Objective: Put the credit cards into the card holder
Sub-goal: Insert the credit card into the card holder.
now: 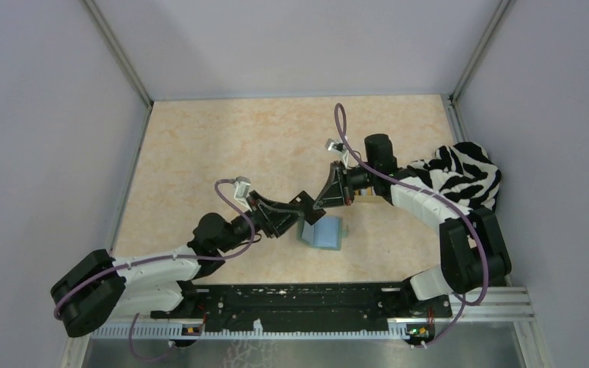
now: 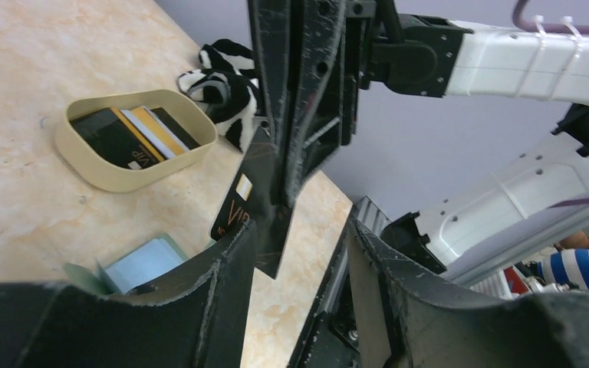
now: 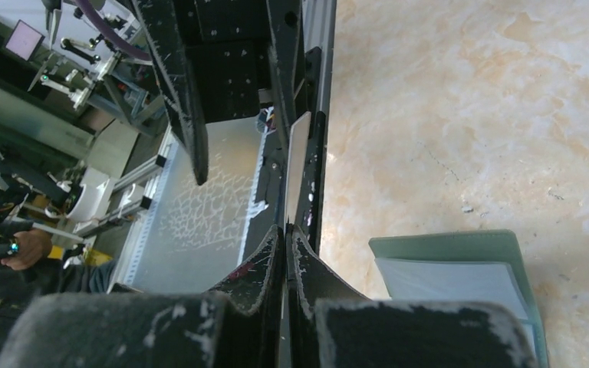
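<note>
A black credit card (image 2: 249,218) marked VIP hangs in the air, with my right gripper (image 3: 286,238) shut on its upper part. My left gripper (image 2: 299,253) is open around the card's lower corner: the card lies against one finger (image 2: 215,284), with a gap to the other finger (image 2: 399,284). From above, both grippers meet at the card (image 1: 304,204), just over the card holder (image 1: 324,232), which lies open on the table with its pale blue inside up. More black and gold credit cards (image 2: 134,134) lie in a tan tray (image 2: 123,178).
A zebra-striped cloth (image 1: 468,175) lies at the right side, behind the tray. My right arm (image 1: 429,203) hides most of the tray from above. Grey walls (image 1: 38,153) close in the table, and a black rail (image 1: 307,307) runs along the near edge.
</note>
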